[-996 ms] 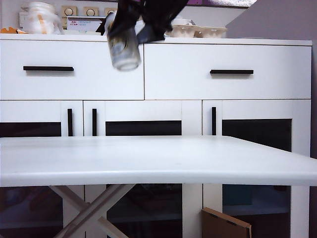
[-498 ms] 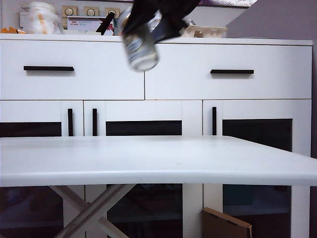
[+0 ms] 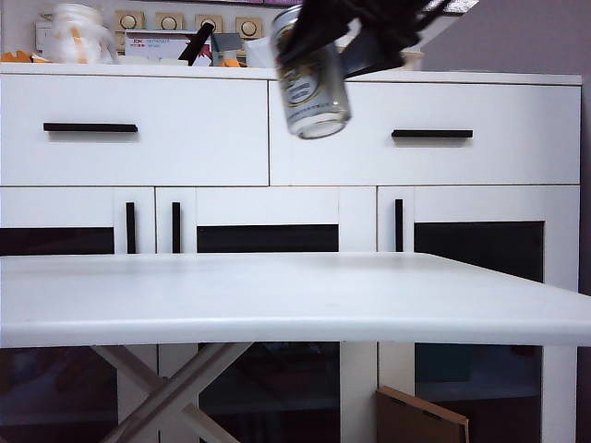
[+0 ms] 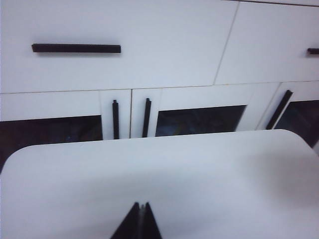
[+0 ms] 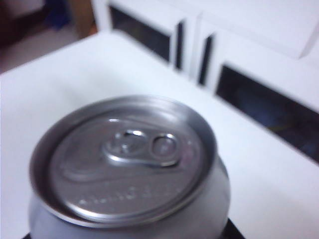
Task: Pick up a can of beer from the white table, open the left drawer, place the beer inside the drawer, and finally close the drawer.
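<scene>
Can of beer (image 3: 314, 78) between right fingers (image 3: 365, 55)

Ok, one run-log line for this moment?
right gripper: holding can of beer aloft | left gripper: shut, over white table | left drawer: closed

White cabinet (image 3: 360, 221) with dark glass doors, right drawer (image 3: 425, 134), brown cardboard (image 3: 420, 420) on floor, cluttered cabinet top.
</scene>
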Controlling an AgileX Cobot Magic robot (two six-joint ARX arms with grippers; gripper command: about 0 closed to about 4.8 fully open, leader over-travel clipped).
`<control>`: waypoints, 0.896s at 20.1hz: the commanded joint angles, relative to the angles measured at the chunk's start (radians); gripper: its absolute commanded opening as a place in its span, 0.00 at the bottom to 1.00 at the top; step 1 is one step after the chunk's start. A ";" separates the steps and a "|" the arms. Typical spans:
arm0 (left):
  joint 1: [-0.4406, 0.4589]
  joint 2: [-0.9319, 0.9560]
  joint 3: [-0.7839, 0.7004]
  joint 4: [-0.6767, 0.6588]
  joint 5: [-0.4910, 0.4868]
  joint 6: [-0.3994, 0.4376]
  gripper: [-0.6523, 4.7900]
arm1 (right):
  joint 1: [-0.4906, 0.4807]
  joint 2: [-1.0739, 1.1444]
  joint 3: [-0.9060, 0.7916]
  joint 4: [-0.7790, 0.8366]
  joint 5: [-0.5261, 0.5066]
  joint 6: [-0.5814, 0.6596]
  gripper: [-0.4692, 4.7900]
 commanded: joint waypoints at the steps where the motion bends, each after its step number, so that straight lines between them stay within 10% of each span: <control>1: 0.000 -0.002 0.006 0.013 0.019 0.001 0.11 | 0.001 -0.069 -0.150 0.208 0.040 0.060 0.40; 6: 0.000 -0.002 0.006 0.013 0.021 -0.005 0.11 | 0.002 -0.112 -0.375 0.462 0.097 0.124 0.40; 18: -0.006 0.019 0.005 0.074 0.022 -0.004 0.11 | 0.003 -0.163 -0.391 0.459 0.104 0.150 0.40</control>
